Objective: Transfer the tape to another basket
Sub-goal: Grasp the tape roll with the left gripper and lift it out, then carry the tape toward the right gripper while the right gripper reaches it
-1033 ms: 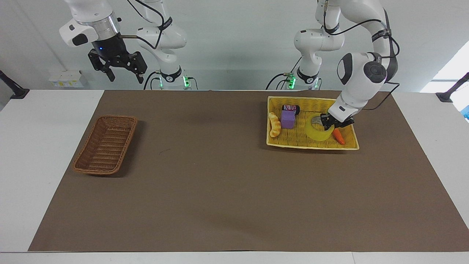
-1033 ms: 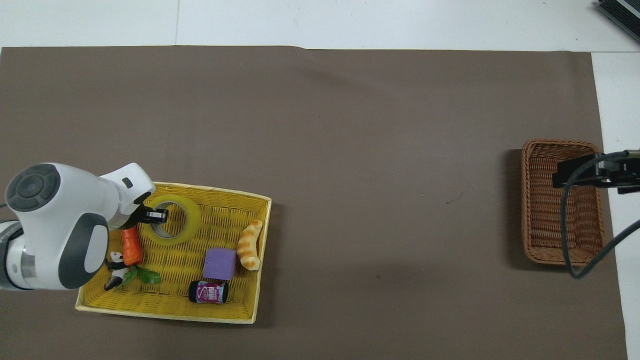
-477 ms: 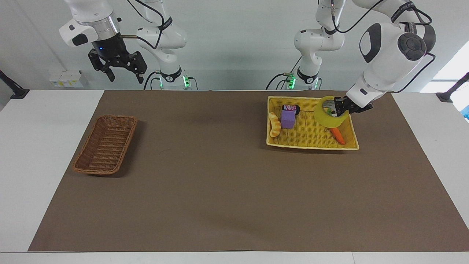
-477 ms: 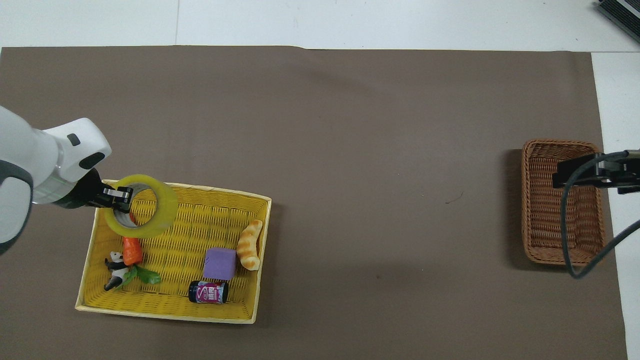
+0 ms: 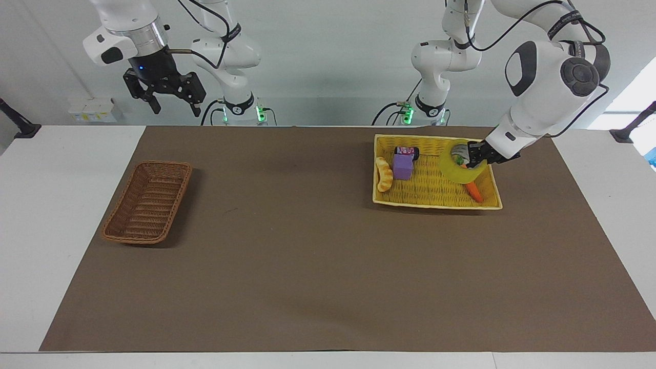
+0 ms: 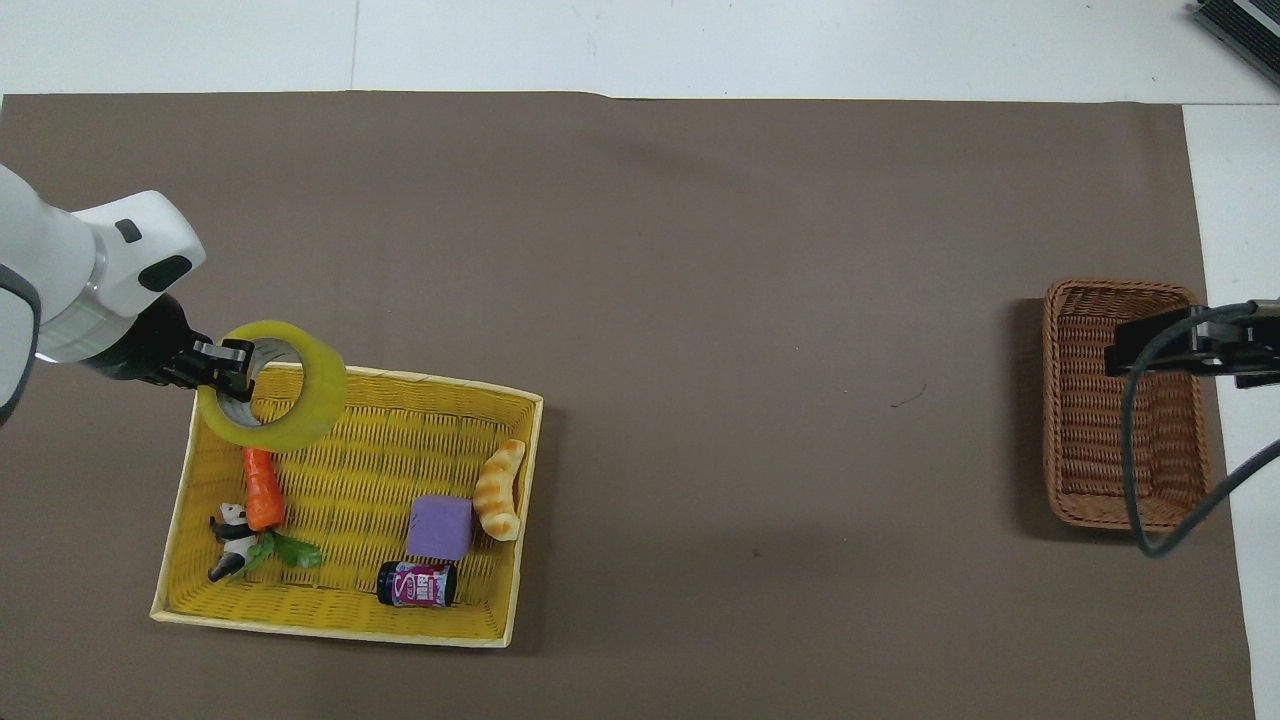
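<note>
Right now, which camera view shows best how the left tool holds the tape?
The overhead view: the tape shows as a full ring, with the left tool pinching its wall over the yellow tray. The facing view shows the tape tilted and raised, its grip partly hidden.

A white table (image 5: 31,215) carries a broad brown mat (image 5: 318,266) over most of its top. A plain pale wall (image 5: 328,61) rises at the robots' end, with bright daylight (image 5: 628,102) at one corner.
</note>
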`<action>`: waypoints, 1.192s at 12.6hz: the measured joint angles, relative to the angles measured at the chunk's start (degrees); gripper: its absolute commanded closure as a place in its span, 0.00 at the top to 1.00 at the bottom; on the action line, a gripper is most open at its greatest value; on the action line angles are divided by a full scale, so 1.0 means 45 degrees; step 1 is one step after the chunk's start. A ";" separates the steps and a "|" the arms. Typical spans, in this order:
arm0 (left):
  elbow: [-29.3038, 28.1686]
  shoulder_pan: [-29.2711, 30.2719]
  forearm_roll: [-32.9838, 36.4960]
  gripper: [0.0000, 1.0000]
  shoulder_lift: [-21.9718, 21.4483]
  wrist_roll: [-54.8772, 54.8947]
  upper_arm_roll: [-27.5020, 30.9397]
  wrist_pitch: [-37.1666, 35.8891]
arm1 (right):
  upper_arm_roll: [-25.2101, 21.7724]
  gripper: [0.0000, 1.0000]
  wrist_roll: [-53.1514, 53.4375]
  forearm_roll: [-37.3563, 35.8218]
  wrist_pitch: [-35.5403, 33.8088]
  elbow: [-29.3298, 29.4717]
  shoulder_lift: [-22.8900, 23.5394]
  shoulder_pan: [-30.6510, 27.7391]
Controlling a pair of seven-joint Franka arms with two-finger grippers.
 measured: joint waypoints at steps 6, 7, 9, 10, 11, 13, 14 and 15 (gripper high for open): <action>-0.0356 -0.0804 -0.2693 0.00 0.0020 -0.1291 -0.0261 0.1006 | -0.0096 1.00 -0.0052 0.1468 0.0991 -0.0580 -0.0014 0.0029; -0.0434 -0.1130 -0.3217 0.00 0.0017 -0.1489 -0.0287 0.1309 | -0.0074 1.00 0.0261 0.2344 0.1601 -0.0982 -0.0004 0.0086; -0.0668 -0.1692 -0.4244 0.00 -0.0023 -0.1760 -0.0317 0.2002 | -0.0006 1.00 0.1518 0.3969 0.2866 -0.1849 0.0070 0.0561; -0.0820 -0.1929 -0.4779 0.00 -0.0069 -0.1898 -0.0332 0.2307 | 0.0025 1.00 0.2036 0.4845 0.3670 -0.2363 0.0117 0.0942; -0.0969 -0.2153 -0.5319 0.00 -0.0111 -0.2112 -0.0339 0.2622 | 0.0054 1.00 0.2289 0.5947 0.4627 -0.2964 0.0164 0.1239; -0.1209 -0.2780 -0.5983 0.00 -0.0166 -0.2726 -0.0343 0.3426 | 0.0065 1.00 0.2327 0.7480 0.6440 -0.3999 0.0347 0.1786; -0.1290 -0.3168 -0.6274 0.00 -0.0180 -0.3112 -0.0349 0.3827 | 0.0073 1.00 0.2335 0.8168 0.7061 -0.4311 0.0489 0.2069; -0.1338 -0.3517 -0.6576 0.00 -0.0195 -0.3464 -0.0354 0.4079 | 0.0080 1.00 0.2335 0.9173 0.7555 -0.4523 0.0611 0.2276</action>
